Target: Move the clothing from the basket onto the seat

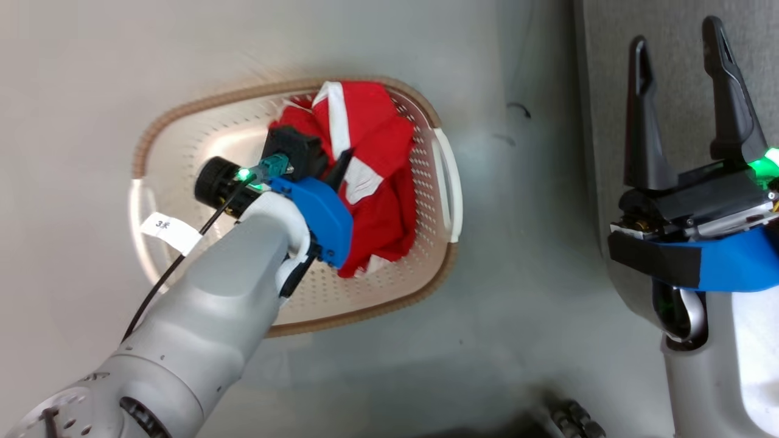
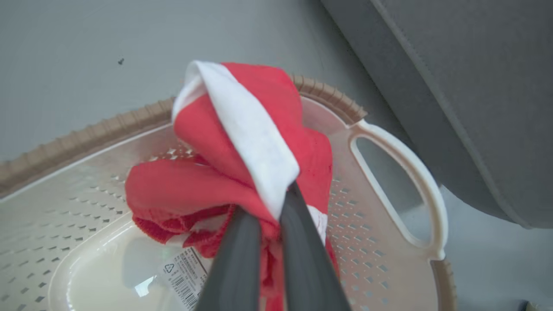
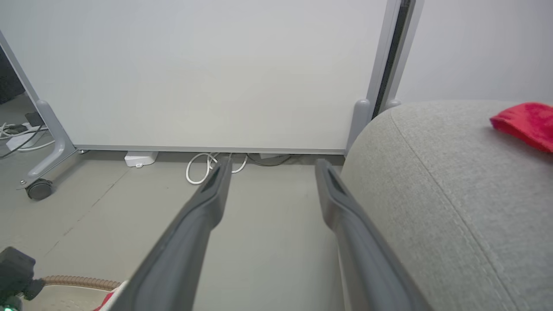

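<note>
A crumpled red garment [image 2: 216,181] with a white stripe lies in the sofa-side half of the cream laundry basket [image 1: 201,137]. Its top fold is drawn up between the fingers of the left pincer [image 2: 270,201], which is clamped on the fabric. The basket stands on the grey floor [image 1: 517,292] just beside the grey sofa [image 3: 453,194]. A second red piece [image 3: 525,123], probably another garment though cut off at the frame edge, lies on the sofa. The right pincer [image 1: 675,36] hangs near the sofa's edge with its fingers spread apart.

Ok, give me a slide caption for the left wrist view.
Left hand shut on the red clothing in the basket, grey seat alongside.
</note>
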{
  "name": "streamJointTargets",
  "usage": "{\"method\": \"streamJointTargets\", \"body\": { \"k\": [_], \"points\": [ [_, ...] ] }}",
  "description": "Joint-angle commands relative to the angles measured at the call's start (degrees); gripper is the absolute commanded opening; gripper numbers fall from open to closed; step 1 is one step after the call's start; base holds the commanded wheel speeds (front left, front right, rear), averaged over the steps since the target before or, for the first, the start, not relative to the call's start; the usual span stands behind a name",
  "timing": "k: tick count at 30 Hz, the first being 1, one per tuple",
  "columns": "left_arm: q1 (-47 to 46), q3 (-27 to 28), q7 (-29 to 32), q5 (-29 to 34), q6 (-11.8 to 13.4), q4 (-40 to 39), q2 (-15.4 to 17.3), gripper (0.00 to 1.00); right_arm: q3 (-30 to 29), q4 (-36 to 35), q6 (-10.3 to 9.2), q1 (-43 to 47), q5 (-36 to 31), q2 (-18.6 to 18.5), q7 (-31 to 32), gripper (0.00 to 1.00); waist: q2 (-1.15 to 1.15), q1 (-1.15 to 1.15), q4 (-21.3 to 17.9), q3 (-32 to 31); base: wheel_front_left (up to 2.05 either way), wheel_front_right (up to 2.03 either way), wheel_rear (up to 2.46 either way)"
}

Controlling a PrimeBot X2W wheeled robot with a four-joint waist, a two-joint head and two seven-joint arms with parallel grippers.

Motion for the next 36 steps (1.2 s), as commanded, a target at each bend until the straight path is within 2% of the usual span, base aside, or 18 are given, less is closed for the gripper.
{"method": "streamJointTargets", "body": {
  "k": [1,11,25,31,36],
  "points": [
    [0.27,1.59,-0.35,0.48,-0.04,-1.6,0.11,0.0,-0.47,0.42,0.02,0.97,-0.1,-0.74,0.0,1.0,0.0,0.0,2.87,-3.88,0.0,0.0,0.0],
    [7.82,14.21,-0.36,8.95,-0.03,-9.11,1.78,0.0,-1.04,3.84,0.03,3.22,0.97,-1.31,0.01,1.0,0.0,0.0,6.26,-14.31,0.0,0.0,0.0],
    [15.75,29.97,-0.37,19.92,-0.04,-20.31,3.06,0.0,-1.59,7.41,0.03,7.65,2.16,-0.73,0.01,1.0,0.0,0.0,6.54,-27.33,0.0,0.0,0.0],
    [17.55,33.44,-0.37,23.5,-0.04,-25.5,3.08,0.0,-1.81,8.78,0.03,10.07,2.45,-0.37,0.0,1.0,0.0,0.0,5.96,-32.46,0.0,0.0,0.0],
    [16.78,33.47,-0.37,25.78,-0.04,-29.7,3.17,0.0,-1.93,9.47,0.03,12.07,2.62,-0.16,0.01,1.0,0.0,0.0,5.95,-35.69,0.0,0.0,0.0]
  ]
}}
